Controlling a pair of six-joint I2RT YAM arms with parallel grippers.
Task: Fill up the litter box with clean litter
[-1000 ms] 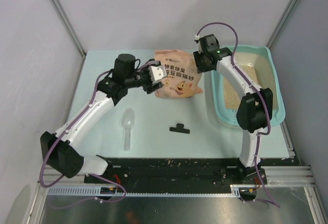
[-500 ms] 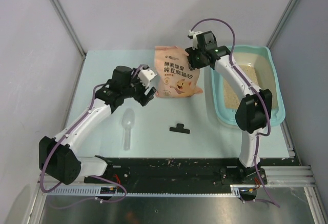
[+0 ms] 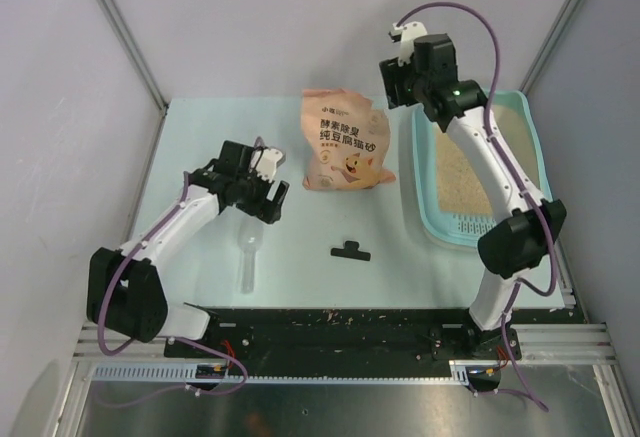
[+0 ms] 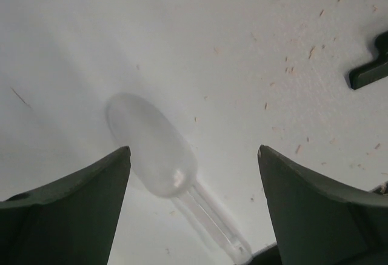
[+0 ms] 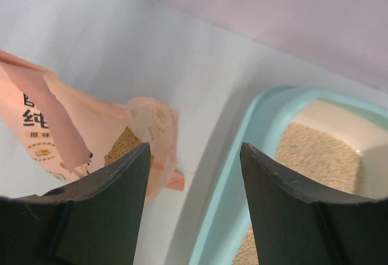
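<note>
One litter box [image 3: 421, 197] with clean litter [image 3: 462, 182], one bag [image 3: 345, 142], one scoop [image 3: 248, 247], one clip [image 3: 350, 250] on bench [image 3: 200, 137]; both arms' jaws open, empty

- We see a pale table [image 3: 200, 127] carrying a teal litter box [image 3: 421, 192], right.
- A peach bag [image 3: 345, 142] sits beside it.
- Clear scoop [image 3: 249, 247] and black clip [image 3: 350, 250] lie nearer.

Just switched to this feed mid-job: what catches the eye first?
The peach-pink cat-litter bag sits mid-table toward the back, its top open. Right of it, the teal litter box holds a layer of beige litter. The left gripper hangs open above the clear scoop; the right gripper, also open, hovers between bag and box.
</note>
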